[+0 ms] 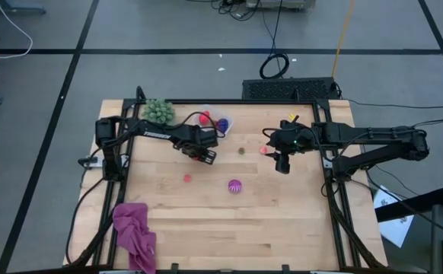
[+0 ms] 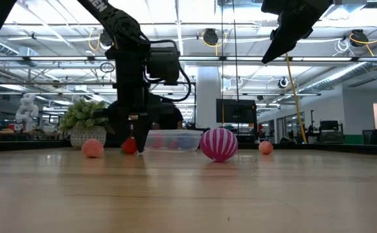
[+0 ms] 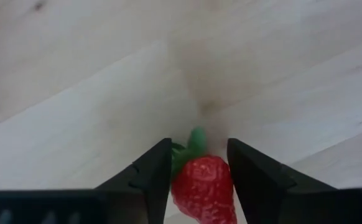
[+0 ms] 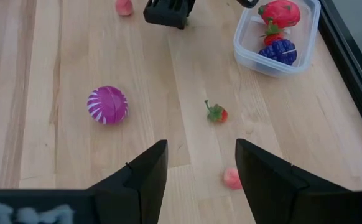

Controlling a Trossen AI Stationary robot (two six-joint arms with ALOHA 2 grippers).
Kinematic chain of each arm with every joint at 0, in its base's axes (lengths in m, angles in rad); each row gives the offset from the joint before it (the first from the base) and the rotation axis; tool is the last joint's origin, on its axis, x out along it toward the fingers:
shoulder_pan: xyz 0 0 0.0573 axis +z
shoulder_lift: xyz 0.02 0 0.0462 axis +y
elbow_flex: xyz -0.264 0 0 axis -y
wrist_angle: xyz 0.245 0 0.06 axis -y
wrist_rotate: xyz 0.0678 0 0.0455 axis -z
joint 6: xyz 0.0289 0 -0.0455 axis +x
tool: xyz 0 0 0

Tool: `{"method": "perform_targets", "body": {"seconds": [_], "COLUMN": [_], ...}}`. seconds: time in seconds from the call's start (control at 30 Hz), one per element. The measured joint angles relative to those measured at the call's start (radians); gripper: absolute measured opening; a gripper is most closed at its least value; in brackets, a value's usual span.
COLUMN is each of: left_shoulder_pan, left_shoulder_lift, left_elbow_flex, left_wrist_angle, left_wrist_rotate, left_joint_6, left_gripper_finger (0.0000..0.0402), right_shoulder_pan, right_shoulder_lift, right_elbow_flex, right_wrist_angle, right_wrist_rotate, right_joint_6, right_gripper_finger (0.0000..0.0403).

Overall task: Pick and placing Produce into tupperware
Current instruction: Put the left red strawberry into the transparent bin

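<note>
My left gripper [image 1: 204, 157] [image 3: 198, 177] points down at mid-table, just in front of the clear tupperware [image 1: 215, 121] [image 4: 278, 38], and is shut on a red toy strawberry [image 3: 203, 186] [image 2: 129, 145]. The tub holds red and blue-purple pieces [image 4: 279, 51]. Loose on the wood lie the magenta-striped ball [image 1: 234, 186] [image 2: 218, 144], a pink piece [image 1: 187, 178] [image 2: 92, 148], a small red piece with a green stem [image 4: 216, 114] and another pink piece [image 1: 265, 150] [image 4: 232, 178]. My right gripper [image 1: 282, 165] [image 4: 199, 180] hangs open above the table's right half, touching nothing. My left gripper pinches the strawberry's red body [image 3: 201, 177] between its two fingers [image 3: 153, 177], one on each side, just behind the green leaf end [image 3: 193, 142]. It comes from above, pointing down. In the low view the strawberry sits at table height; whether it is lifted clear, I cannot tell.
A green bushy plant [image 1: 158, 110] [image 2: 87, 120] stands at the far left corner beside the tub. A magenta cloth [image 1: 135, 232] lies crumpled at the near left corner. Black frame rails [image 1: 336, 198] run along the table's sides. Bare wood [image 1: 282, 221] fills the near half.
</note>
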Motion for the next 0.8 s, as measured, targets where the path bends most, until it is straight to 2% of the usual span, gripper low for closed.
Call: {"method": "perform_targets", "body": {"seconds": [0.2,0.37,0.63,0.8], "left_shoulder_pan": [0.000,0.000,-0.003,-0.005], "left_shoulder_lift": [0.001,0.001,-0.001,-0.002], "left_elbow_flex": [0.060,0.063,0.063,0.064], "left_wrist_angle": [-0.043,-0.062,-0.179,-0.182], "left_wrist_rotate": [0.004,0.004,-0.002,-0.006], "left_joint_6": [0.035,0.039,0.045,0.039], "left_gripper_finger": [0.0156,0.0156,0.0156,0.0157], "right_shoulder_pan": [0.000,0.000,0.000,0.000], "right_shoulder_lift": [0.000,0.000,0.000,0.000], "right_elbow_flex": [0.000,0.000,0.000,0.000], "right_wrist_angle": [0.000,0.000,0.000,0.000], "right_wrist_rotate": [0.000,0.000,0.000,0.000], "right_joint_6": [0.000,0.000,0.000,0.000], "right_gripper_finger": [0.0180,0.0180,0.0180,0.0180]}}
